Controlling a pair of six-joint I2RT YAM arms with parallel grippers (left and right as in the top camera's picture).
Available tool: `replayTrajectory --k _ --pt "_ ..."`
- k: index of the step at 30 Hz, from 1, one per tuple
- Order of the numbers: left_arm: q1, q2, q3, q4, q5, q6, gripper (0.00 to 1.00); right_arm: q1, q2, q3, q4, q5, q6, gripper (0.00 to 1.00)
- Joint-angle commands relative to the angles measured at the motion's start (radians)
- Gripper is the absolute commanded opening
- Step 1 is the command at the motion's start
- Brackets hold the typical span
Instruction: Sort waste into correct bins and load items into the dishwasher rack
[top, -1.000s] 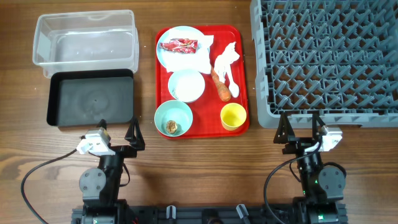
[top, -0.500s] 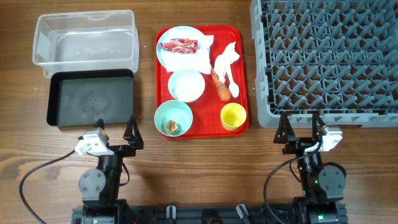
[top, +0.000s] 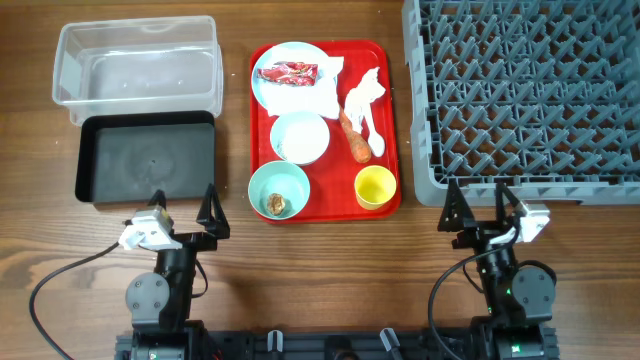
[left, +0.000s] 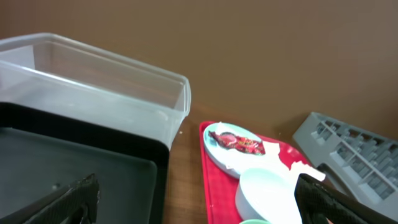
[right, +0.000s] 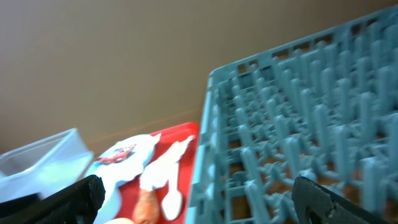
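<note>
On the red tray (top: 390, 120) sit a pale blue plate (top: 272, 92) with a red wrapper (top: 287, 72) and a white napkin (top: 312, 96), a pale blue bowl (top: 300, 137) holding white rice, and a mint-green bowl (top: 279, 188) holding a brown lump (top: 277, 204). The tray also holds a yellow cup (top: 375, 187), an orange carrot (top: 354, 138), a white spoon (top: 366, 128) and a second napkin (top: 365, 88). The clear bin (top: 137, 62) and black bin (top: 147, 158) stand left. The grey rack (top: 525, 95) stands right. My left gripper (top: 185, 215) and right gripper (top: 478, 208) are open and empty at the front edge.
The left wrist view shows the clear bin (left: 93, 74), black bin (left: 74, 168), wrapper (left: 239, 143) and pale blue bowl (left: 267, 190). The right wrist view shows the rack (right: 298, 112), spoon (right: 173, 199) and carrot (right: 146, 208). Bare wood lies between the arms.
Both grippers have shifted very slightly at the front edge. Nothing on the table has moved.
</note>
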Motion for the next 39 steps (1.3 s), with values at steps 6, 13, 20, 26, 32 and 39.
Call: replayTrajectory --k 6,13,20,26,32,39 --pt "0.008 0.002 0.016 -0.006 0.063 -0.05 1.0 0.0 0.064 0.057 0.078 -0.254 -0.171 1.0" --pt "0.008 0.102 0.209 -0.078 0.066 -0.024 1.0 0.0 0.231 0.281 0.055 -0.262 -0.249 1.0" --pt "0.008 0.372 0.552 -0.255 0.085 0.083 1.0 0.0 0.535 0.597 -0.049 -0.391 -0.305 1.0" --pt "0.005 0.732 0.952 -0.492 0.105 0.14 1.0 0.0 0.812 0.935 -0.323 -0.445 -0.365 1.0" --pt "-0.05 1.112 1.378 -0.718 0.106 0.242 1.0 0.0 1.023 1.209 -0.605 -0.445 -0.437 1.0" --pt "-0.077 1.558 1.786 -0.747 0.043 0.454 1.0 0.0 1.142 1.266 -0.657 -0.438 -0.431 1.0"
